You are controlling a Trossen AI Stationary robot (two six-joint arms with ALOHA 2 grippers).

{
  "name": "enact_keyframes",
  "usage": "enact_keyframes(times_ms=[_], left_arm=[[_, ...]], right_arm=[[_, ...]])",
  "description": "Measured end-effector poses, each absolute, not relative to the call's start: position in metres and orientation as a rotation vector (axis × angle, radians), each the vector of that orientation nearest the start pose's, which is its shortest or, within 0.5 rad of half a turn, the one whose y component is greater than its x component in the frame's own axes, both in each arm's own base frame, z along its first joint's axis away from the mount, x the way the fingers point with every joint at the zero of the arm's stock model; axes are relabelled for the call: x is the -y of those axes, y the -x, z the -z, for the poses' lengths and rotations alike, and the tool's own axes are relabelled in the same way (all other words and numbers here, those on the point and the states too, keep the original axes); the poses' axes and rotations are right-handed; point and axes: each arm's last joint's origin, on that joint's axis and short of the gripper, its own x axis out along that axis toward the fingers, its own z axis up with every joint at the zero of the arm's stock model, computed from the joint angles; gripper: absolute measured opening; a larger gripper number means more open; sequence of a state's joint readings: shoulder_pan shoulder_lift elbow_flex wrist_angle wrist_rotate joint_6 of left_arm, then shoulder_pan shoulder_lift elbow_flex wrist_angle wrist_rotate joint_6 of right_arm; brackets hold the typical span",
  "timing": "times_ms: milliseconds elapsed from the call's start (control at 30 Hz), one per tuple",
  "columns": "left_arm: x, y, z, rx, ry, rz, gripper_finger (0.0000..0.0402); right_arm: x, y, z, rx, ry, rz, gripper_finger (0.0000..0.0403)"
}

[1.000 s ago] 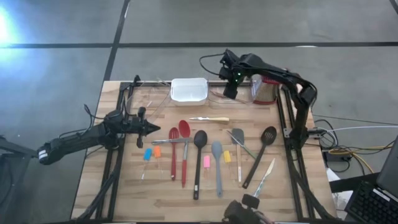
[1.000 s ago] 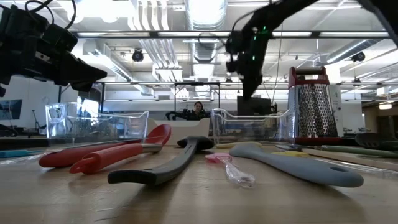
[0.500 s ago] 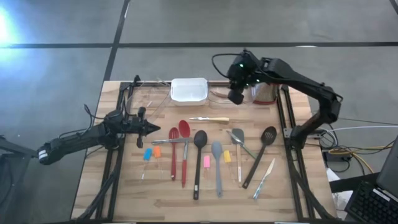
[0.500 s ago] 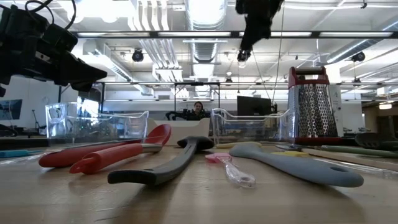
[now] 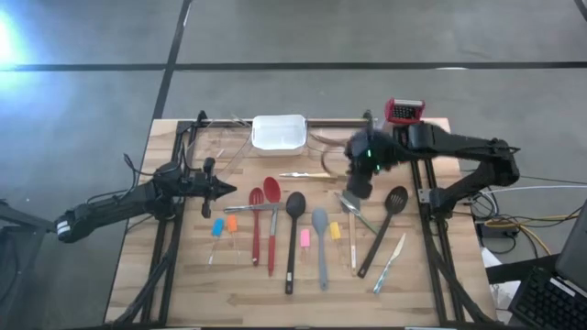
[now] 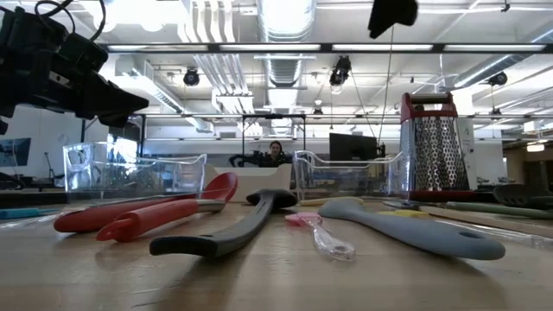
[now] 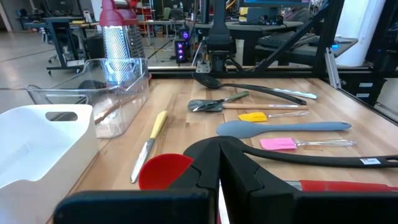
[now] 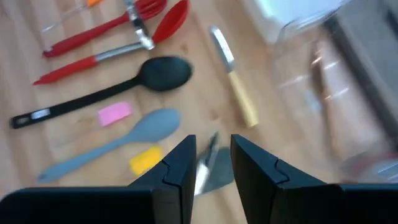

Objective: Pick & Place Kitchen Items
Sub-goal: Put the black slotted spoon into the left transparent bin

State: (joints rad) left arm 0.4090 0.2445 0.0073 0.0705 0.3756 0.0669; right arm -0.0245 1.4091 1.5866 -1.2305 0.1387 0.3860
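The right end effector (image 5: 359,188), fingers partly apart and holding nothing, is hovering over the grey spatula (image 5: 351,203) lying on the worktop (image 5: 238,280) (beside the slotted spoon); it should probably descend squarely, straddling the handle.

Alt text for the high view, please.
Overhead, the right gripper hovers, jaws apart, above the grey spatula amid utensils lined up on a wooden table. The left gripper waits shut at the table's left.

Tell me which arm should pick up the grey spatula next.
Right. The right gripper hangs partly open well above the grey spatula; the left gripper waits shut near the table's left side.
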Motion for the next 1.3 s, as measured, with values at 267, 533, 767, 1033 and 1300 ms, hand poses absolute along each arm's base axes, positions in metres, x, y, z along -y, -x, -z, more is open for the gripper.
enact_keyframes(times_ms=[267,533,767,1033,1300], left_arm=[[-0.034,-0.105,-0.152,-0.155,-0.003,-0.028,0.001],[-0.034,-0.105,-0.152,-0.155,-0.003,-0.028,0.001],[-0.034,-0.105,-0.152,-0.155,-0.003,-0.028,0.001],[-0.034,-0.105,-0.152,-0.155,-0.003,-0.028,0.001],[-0.034,-0.105,-0.153,-0.155,-0.003,-0.028,0.001]], right_arm=[[-0.067,-0.241,-0.35,-1.03,-0.465,0.495,0.0106],[-0.122,-0.216,-0.303,-1.026,-0.707,0.717,0.0118],[-0.142,-0.193,-0.263,-0.974,-0.905,0.954,0.0127],[-0.144,-0.181,-0.237,-0.948,-1.001,1.071,0.0125],[-0.142,-0.176,-0.208,-0.919,-1.132,1.168,0.0121]])
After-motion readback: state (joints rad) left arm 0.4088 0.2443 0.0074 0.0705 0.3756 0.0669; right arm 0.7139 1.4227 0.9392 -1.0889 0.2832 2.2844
